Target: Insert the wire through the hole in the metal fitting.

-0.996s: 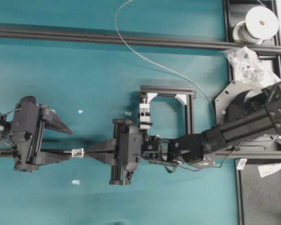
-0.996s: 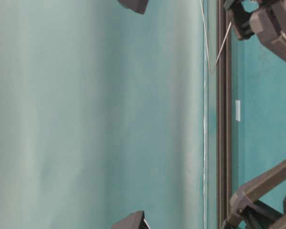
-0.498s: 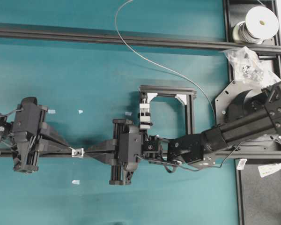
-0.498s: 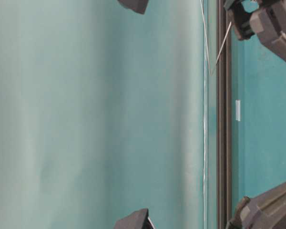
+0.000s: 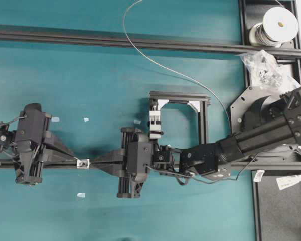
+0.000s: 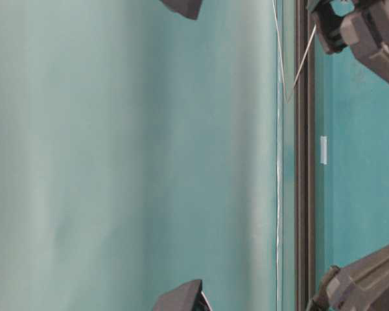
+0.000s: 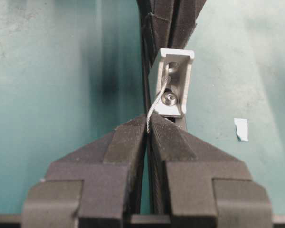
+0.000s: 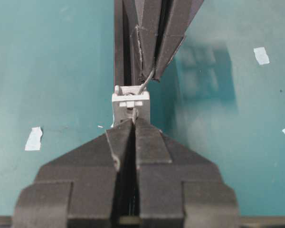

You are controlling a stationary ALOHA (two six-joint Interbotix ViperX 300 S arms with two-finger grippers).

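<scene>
The small silver metal fitting [image 5: 83, 162] sits on a dark rail between my two grippers. In the left wrist view the wire [image 7: 156, 97] comes out of the hole [image 7: 171, 70] in the fitting [image 7: 178, 97] and curves down into my left gripper [image 7: 147, 127], which is shut on its free end. In the right wrist view my right gripper [image 8: 134, 119] is shut on the wire right behind the fitting [image 8: 131, 100]. Overhead, the left gripper [image 5: 74, 159] and the right gripper [image 5: 96, 160] face each other tip to tip. The long wire [image 5: 175, 73] arcs away to the back.
A black frame with a white clamp block [image 5: 155, 123] stands behind the right gripper. A long rail [image 5: 140, 42] crosses the back. A wire spool [image 5: 276, 25] and a bag of parts [image 5: 266, 68] lie at the back right. Tape scraps [image 5: 81, 195] dot the mat.
The left gripper's fingers, spread wide a second ago, have closed on the wire end poking through the fitting. The right gripper has stayed shut in place.
</scene>
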